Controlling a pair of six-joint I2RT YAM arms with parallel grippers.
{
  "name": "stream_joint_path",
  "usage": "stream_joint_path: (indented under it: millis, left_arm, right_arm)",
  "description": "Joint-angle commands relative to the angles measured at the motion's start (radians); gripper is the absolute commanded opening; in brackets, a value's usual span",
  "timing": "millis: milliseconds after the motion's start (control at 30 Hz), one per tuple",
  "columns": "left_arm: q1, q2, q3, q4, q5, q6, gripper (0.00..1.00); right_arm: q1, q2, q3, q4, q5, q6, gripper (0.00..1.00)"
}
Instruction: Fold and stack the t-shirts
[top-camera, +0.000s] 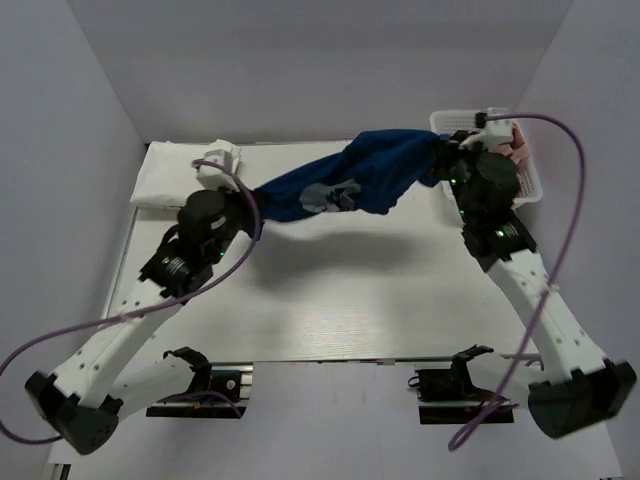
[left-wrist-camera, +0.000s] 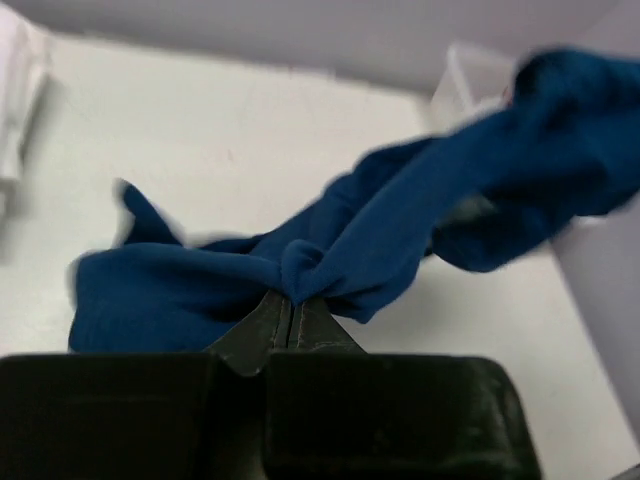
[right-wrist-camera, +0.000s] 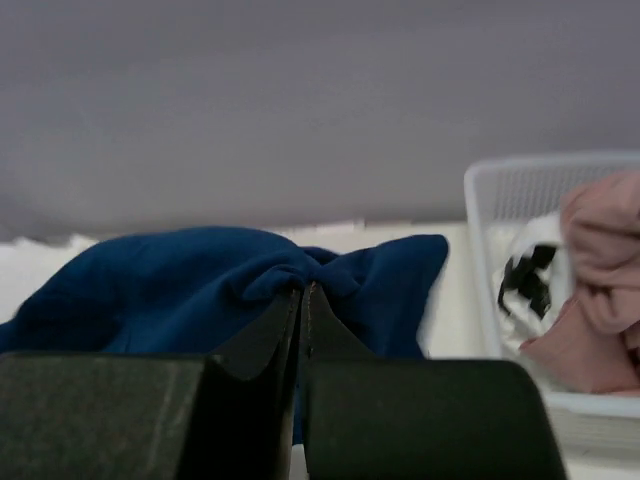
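The navy blue t-shirt (top-camera: 350, 180) with a pale print hangs stretched above the table between both grippers. My left gripper (top-camera: 250, 205) is shut on its left end; in the left wrist view (left-wrist-camera: 290, 295) the cloth (left-wrist-camera: 400, 230) bunches at the fingertips. My right gripper (top-camera: 445, 165) is shut on its right end; the right wrist view (right-wrist-camera: 302, 288) shows the blue cloth (right-wrist-camera: 180, 280) pinched there. A folded white t-shirt (top-camera: 175, 175) lies at the table's far left. A dusty pink t-shirt (right-wrist-camera: 600, 290) and a black-marked white one (right-wrist-camera: 530, 280) lie in the basket.
The white mesh basket (top-camera: 530, 185) stands at the far right corner of the table, just behind my right wrist. Grey walls close in the back and both sides. Purple cables loop off both arms.
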Motion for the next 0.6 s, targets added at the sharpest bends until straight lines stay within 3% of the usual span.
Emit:
stream_joint_path:
  millis: [0, 133, 267, 433, 567]
  left_arm:
    - [-0.003, -0.134, 0.039, -0.028, -0.119, 0.019, 0.0]
    - [-0.003, -0.278, 0.064, 0.039, 0.026, 0.111, 0.0]
    - [0.006, -0.359, 0.096, 0.02, 0.005, 0.133, 0.0]
    - [0.015, -0.306, 0.096, -0.037, -0.104, 0.069, 0.0]
    - [0.015, -0.117, 0.096, -0.125, -0.202, -0.003, 0.0]
  right_arm:
    - [-0.003, -0.166, -0.026, 0.06, 0.064, -0.033, 0.0]
    - [-0.005, -0.335, 0.025, 0.019, -0.119, -0.042, 0.0]
    - [-0.003, -0.437, 0.053, -0.01, -0.114, -0.041, 0.0]
    - [-0.005, -0.387, 0.059, -0.174, -0.059, 0.011, 0.0]
    - [-0.008, -0.225, 0.016, -0.271, 0.027, 0.095, 0.0]
